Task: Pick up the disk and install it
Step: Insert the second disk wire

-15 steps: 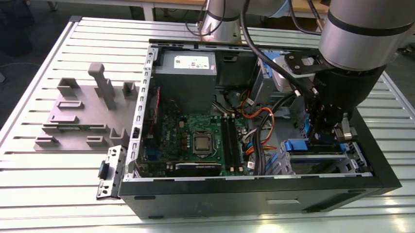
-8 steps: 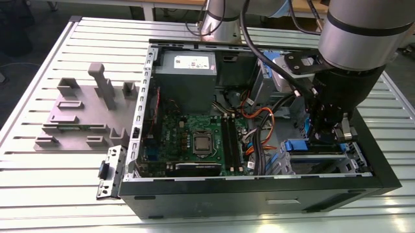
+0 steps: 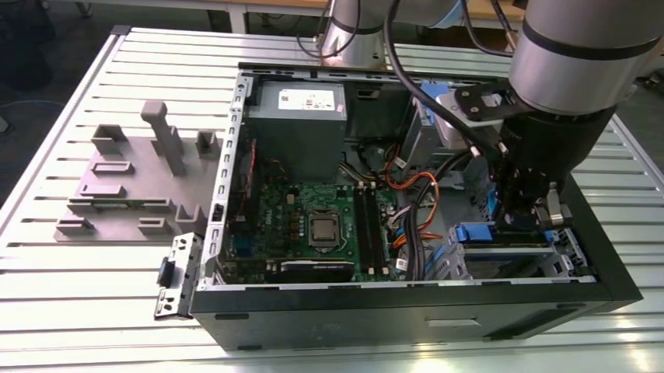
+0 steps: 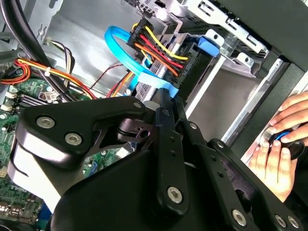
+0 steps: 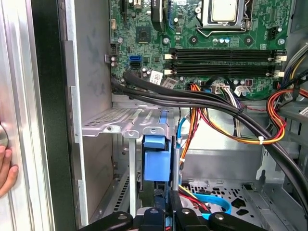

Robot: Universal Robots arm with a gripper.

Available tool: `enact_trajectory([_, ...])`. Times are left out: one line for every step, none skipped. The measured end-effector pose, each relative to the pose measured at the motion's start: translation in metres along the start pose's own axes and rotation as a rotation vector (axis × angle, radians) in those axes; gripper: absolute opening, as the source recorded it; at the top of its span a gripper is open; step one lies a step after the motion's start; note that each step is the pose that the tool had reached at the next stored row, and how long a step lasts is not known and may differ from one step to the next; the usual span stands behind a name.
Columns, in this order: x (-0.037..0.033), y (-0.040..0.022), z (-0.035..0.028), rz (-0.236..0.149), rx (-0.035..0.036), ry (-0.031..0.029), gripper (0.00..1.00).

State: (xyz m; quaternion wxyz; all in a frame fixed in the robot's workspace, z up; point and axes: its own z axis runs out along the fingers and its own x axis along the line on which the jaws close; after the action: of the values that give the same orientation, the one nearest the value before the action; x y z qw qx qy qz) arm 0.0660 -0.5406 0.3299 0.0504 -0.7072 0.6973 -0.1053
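Exterior view: black two-finger gripper [image 3: 524, 221] down inside open black computer case [image 3: 415, 299], right side. Fingers closed together at edge of flat silver-grey disk with blue plastic rails [image 5: 157, 161], standing in grey metal cage [image 5: 122, 124].

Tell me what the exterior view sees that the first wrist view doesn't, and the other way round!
The exterior view adds the grey box with a white sticker, the grey block holder on the exterior view's left, and the big robot arm. The first wrist view adds a person's hand beside the case's outer wall. Both share the green motherboard, its processor socket and the long black memory slots.
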Motion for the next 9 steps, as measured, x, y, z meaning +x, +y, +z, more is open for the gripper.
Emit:
enact_trajectory([0.0002,0.0,0.0001,0.0,0.0011,0.0,0.16])
enact_trajectory([0.0003,0.0,0.0003,0.0,0.0022,-0.0001,0.16])
enact_trajectory([0.0004,0.0001,0.0004,0.0,0.0031,-0.0001,0.16])
enact_trajectory([0.0005,0.0001,0.0006,0.0,0.004,0.0001,0.16])
enact_trajectory([0.0006,0.0002,0.0009,0.0,0.0047,0.0001,0.16])
enact_trajectory([0.0007,0.0003,0.0012,0.0,0.0053,0.0002,0.16])
enact_trajectory([0.0008,0.0004,0.0014,0.0,0.006,0.0003,0.16])
enact_trajectory([0.0008,0.0004,0.0017,0.0,0.0066,0.0002,0.16])
enact_trajectory([0.0008,0.0005,0.002,0.0,0.0073,0.0002,0.16])
